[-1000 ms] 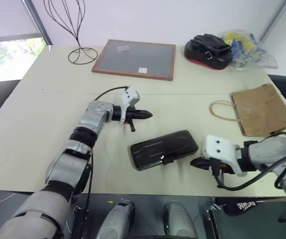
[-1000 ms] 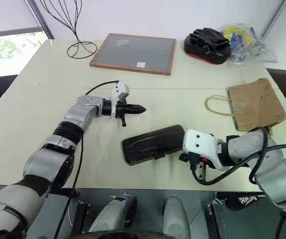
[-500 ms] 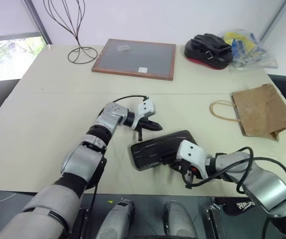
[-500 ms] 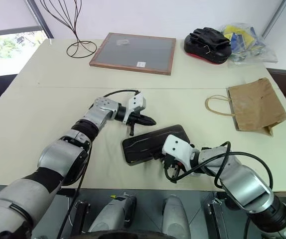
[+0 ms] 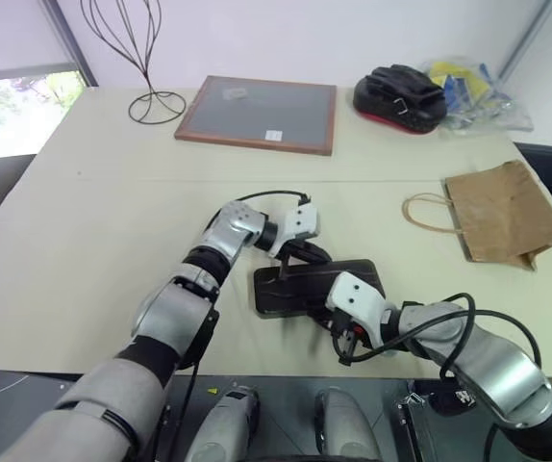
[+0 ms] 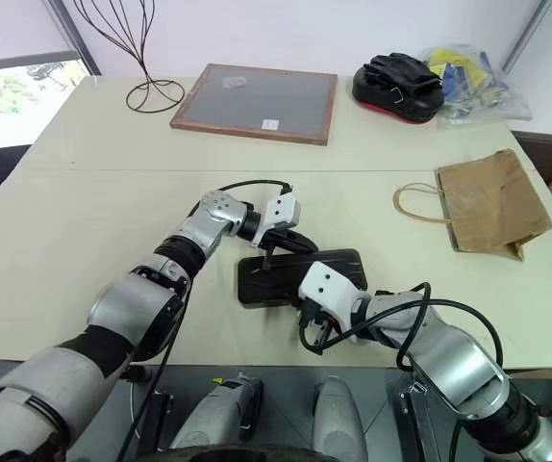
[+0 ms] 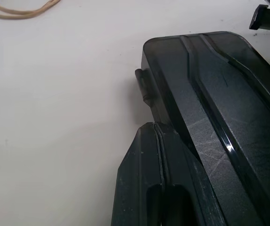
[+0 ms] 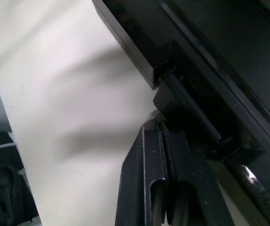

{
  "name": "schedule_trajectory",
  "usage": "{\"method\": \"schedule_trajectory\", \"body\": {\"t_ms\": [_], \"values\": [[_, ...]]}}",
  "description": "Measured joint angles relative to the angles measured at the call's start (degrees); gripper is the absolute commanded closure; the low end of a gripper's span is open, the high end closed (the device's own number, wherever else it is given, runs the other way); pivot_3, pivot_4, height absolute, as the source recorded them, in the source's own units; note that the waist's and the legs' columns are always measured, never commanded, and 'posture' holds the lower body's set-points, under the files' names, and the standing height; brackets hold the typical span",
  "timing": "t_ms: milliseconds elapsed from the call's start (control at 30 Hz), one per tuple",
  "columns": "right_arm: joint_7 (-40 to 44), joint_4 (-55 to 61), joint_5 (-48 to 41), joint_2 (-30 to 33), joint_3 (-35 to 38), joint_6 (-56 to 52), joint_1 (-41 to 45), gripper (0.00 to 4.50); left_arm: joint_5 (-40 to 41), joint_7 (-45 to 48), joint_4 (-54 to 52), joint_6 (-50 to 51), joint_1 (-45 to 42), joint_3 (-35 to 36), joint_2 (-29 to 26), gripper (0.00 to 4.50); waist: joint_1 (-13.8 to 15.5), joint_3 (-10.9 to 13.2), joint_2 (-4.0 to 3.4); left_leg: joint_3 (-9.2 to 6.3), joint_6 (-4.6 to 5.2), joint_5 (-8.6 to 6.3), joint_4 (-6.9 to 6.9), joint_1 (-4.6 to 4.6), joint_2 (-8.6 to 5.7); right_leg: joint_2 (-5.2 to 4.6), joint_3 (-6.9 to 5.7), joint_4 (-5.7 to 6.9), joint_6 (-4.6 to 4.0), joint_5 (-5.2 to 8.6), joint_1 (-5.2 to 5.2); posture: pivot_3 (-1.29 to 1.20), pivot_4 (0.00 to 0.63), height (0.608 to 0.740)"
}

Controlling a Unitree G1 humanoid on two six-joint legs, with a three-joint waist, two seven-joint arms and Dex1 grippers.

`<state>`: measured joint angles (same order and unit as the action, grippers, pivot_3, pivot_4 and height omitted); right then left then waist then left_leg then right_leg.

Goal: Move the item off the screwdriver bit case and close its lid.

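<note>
Bag point(image 5: 507, 212) lies well off to the right on the counter point(image 5: 84, 241); the case point(image 5: 310, 287) sits at the near edge with its lid point(image 7: 219, 108) down. Left tool point(image 5: 307, 254) presses the far edge, right tool point(image 6: 316, 325) the latch point(image 8: 172, 101), both pinched shut, holding nothing. Risk: uneven pushing could skid the case toward the edge, latch unclicked.
</note>
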<state>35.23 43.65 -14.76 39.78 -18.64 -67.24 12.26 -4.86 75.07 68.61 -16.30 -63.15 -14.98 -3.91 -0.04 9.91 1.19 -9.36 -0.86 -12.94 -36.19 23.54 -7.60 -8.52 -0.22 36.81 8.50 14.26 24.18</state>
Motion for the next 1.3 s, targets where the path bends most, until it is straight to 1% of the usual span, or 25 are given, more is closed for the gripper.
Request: {"method": "schedule_trajectory", "body": {"t_ms": [200, 400, 633, 900, 1133, 1300], "values": [[-2.12, -1.06, 0.0, -2.55, -1.48, -1.01, 1.74, 4.47, -1.17, 0.25, -0.08, -1.52, 0.09, 0.07, -0.71, 4.5, -0.84, 0.0, 0.0, -0.02, 0.0, 0.0, -0.03, -0.04, -0.01, 0.01, 0.0, 0.13, 0.0, 0.0, 0.0, 0.0, 0.15, 0.734], [-2.89, -1.73, -0.01, -3.36, -2.55, -0.93, 2.68, 4.47, -1.42, 0.3, -2.16, -3.29, 2.06, 0.07, -2.12, 4.5, -1.13, -0.03, 0.0, -0.03, 0.0, 0.0, -0.03, -0.08, 0.01, 0.03, 0.01, 0.18, 0.0, 0.0, 0.0, 0.0, 0.15, 0.734], [-3.4, -2.77, 0.0, -3.41, -4.62, 0.19, 4.06, 4.47, -2.53, 0.3, -4.43, -5.89, 4.29, -0.09, -3.5, 4.5, -1.23, -0.13, -0.02, -0.02, 0.0, 0.0, -0.02, -0.17, 0.05, 0.06, 0.02, 0.22, -0.01, 0.0, -0.05, 0.0, 0.15, 0.734], [-3.36, -2.03, -0.29, -2.33, -4.51, -1.1, 4.89, 4.47, -2.97, -1.03, -3.5, -6.02, 3.01, 0.25, -3.01, 4.5, -0.85, -0.15, -0.03, -0.03, 0.0, 0.0, -0.06, -0.18, 0.01, 0.04, 0.02, 0.22, 0.0, 0.0, -0.12, 0.0, 0.15, 0.734], [-0.41, 4.0, -4.74, 3.59, 2.18, -4.64, 6.2, 4.47, -2.03, -4.71, -2.19, -5.36, 2.77, 2.46, -4.41, 4.5, -0.76, -0.16, -0.02, -0.07, 0.0, 0.0, -0.06, -0.18, -0.03, 0.0, 0.01, 0.21, 0.01, 0.01, -0.14, 0.0, 0.15, 0.734], [4.33, 7.46, -8.99, 10.55, 7.94, -4.67, 3.26, 4.47, -0.61, -11.38, -2.21, -3.38, 2.35, 7.12, -11.61, 4.5, -0.74, -0.13, 0.02, -0.06, 0.0, 0.0, -0.03, -0.12, -0.02, -0.01, 0.01, 0.21, 0.02, 0.01, -0.07, 0.0, 0.15, 0.734]]}}
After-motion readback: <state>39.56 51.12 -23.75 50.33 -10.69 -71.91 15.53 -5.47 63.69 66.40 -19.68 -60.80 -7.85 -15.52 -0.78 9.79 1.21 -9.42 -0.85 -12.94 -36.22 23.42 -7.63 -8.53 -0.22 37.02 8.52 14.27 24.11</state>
